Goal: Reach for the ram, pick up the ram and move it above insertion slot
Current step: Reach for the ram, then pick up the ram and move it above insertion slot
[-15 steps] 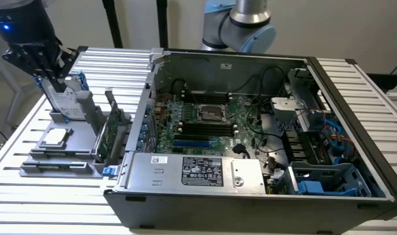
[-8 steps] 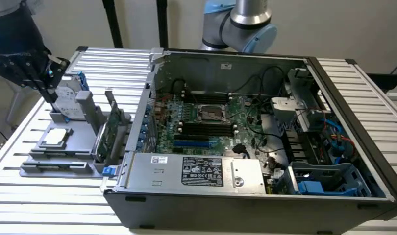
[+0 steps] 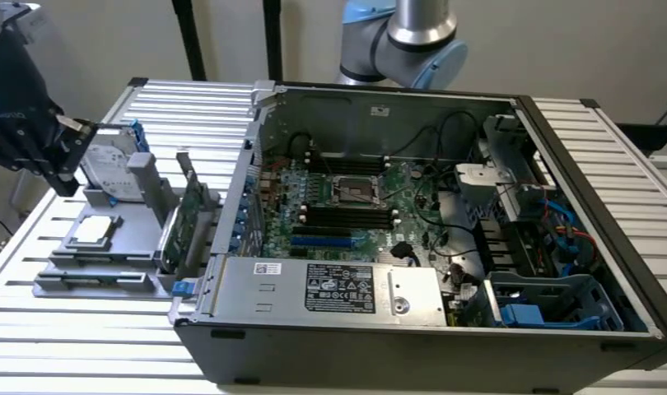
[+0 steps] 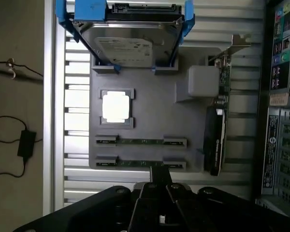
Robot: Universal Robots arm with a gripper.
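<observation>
Two rams lie side by side in the grey holder, thin green sticks; the nearer ram (image 4: 141, 164) sits just ahead of my gripper (image 4: 160, 175) and the other ram (image 4: 141, 141) lies one row further on. In the exterior view my gripper (image 3: 43, 148) hangs at the exterior view's left, above the grey holder (image 3: 103, 284) and well away from the open computer case. The insertion slot (image 3: 345, 216) is one of several parallel black sockets on the green motherboard, below the square silver processor socket (image 3: 356, 191). Nothing is held in the gripper.
The holder also carries a silver hard drive with blue rails (image 4: 130, 41), a square processor chip (image 4: 116, 107) and a wider green card with a bracket (image 4: 217, 121). The case wall (image 3: 240, 214) stands between holder and motherboard. Cables (image 3: 465, 247) and a blue slot (image 3: 328, 243) lie near the sockets.
</observation>
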